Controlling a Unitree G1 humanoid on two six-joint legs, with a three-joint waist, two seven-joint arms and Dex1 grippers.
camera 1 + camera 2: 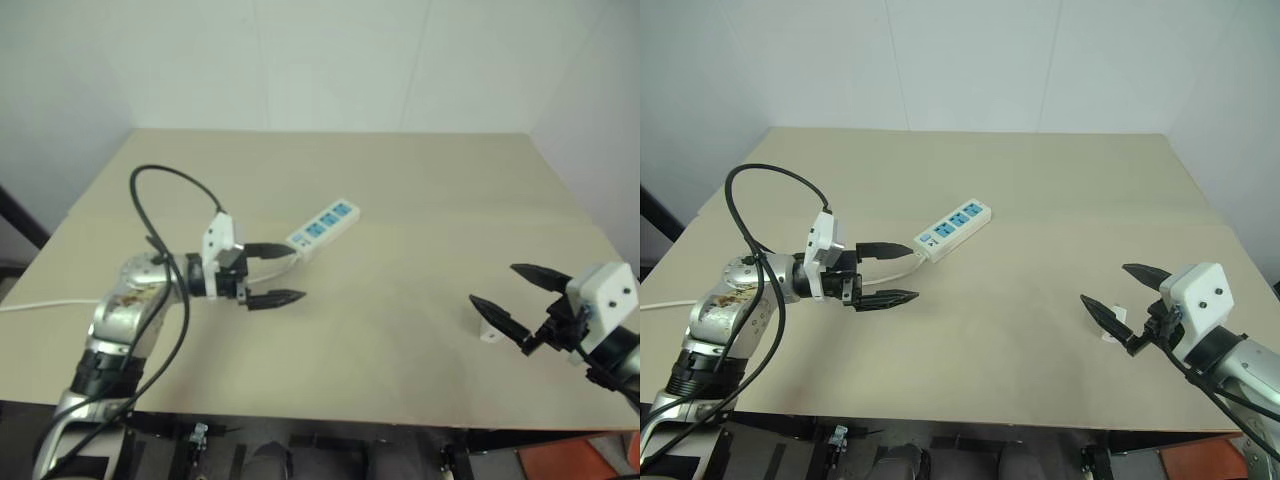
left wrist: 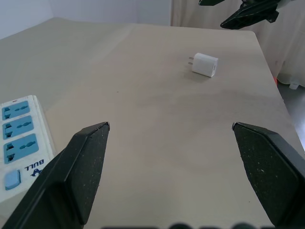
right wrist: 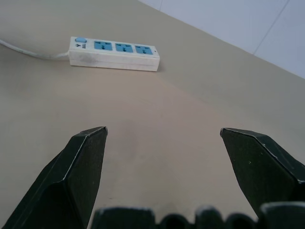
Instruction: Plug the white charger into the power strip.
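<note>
Here, with jaws gaping empty, the right gripper (image 1: 1110, 292) is hanging over the white charger (image 2: 205, 65) near the tabletop's (image 1: 420, 190) right edge; it should straddle its body squarely. The left gripper (image 1: 276, 274), wide too, is waiting beside the power strip (image 1: 323, 227).

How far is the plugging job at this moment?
Nothing is done yet. The white charger lies loose on the table, apart from the power strip. Both the left gripper and right gripper are open and empty. Grasping, carrying and plugging remain.

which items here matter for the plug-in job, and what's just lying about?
Job:
- white charger, lying by the right tool
- power strip, beside the left tool
Both tools open, empty.

Lying about:
- nothing else on the table
</note>
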